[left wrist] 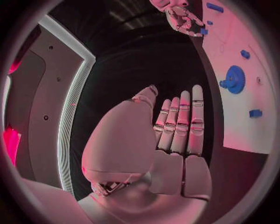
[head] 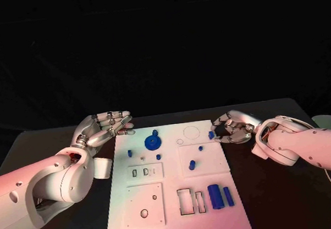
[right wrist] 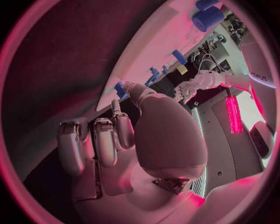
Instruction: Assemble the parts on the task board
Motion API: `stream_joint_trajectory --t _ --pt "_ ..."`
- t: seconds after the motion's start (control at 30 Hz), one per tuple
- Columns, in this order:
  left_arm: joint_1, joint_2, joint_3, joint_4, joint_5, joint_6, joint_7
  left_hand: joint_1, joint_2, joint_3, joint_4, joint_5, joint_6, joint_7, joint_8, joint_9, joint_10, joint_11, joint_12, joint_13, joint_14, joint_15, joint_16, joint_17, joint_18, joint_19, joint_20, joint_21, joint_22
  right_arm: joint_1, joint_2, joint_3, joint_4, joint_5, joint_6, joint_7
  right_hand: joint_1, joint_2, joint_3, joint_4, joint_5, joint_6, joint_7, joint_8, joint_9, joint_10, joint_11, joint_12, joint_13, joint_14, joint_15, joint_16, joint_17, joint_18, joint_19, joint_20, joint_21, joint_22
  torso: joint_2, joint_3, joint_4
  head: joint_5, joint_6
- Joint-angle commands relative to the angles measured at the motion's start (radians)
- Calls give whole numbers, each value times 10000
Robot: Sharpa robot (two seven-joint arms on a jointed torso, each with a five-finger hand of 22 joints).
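Head view: the white rectangular task board lies at centre frame, bearing a blue toothed gear in its upper part and two blue cylinders lower right. The left hand hovers at the board's upper-left corner, fingers loosely curled, holding nothing. Left wrist view: its fingers lie straight and together. Right wrist view: the right hand pinches a small blue part at the board's edge.
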Motion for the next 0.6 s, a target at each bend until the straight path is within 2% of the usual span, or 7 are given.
stream_joint_trajectory --t 0.03,0.43,0.6 --pt "7 12 8 10 40 144 80 81 -23 70 -7 -37 -38 -2 -59 -13 -28 -3 -24 -1 -67 30 -56 9 92 -64 -28 36 11 -15 39 -2 -11 0 104 23 10 32 80 -10 -8 26 20 -22 -11 27 44 81 958 863 73 51 1906 -83 892 75 -7 2460 -6 -5 -4 -7 1" --pt "8 10 8 9 40 145 60 98 -22 81 -20 -36 -36 -2 -59 -12 -29 -3 -23 0 -66 29 -59 14 93 -68 -30 43 15 -20 263 -2 -90 88 -23 -76 -64 144 207 0 -104 204 1 20 -3 115 29 198 1050 869 66 61 1933 -97 930 79 36 2503 -7 -17 6 -18 -73" --pt "8 8 8 10 39 145 57 98 -22 81 -20 -36 -36 -2 -59 -12 -29 -3 -23 0 -66 29 -59 14 93 -68 -30 43 15 -40 364 -3 -147 102 4 -106 -94 189 294 -23 -151 400 -41 89 17 152 -2 249 1090 871 42 64 1943 -103 945 66 52 2519 -5 -10 16 -2 -86"
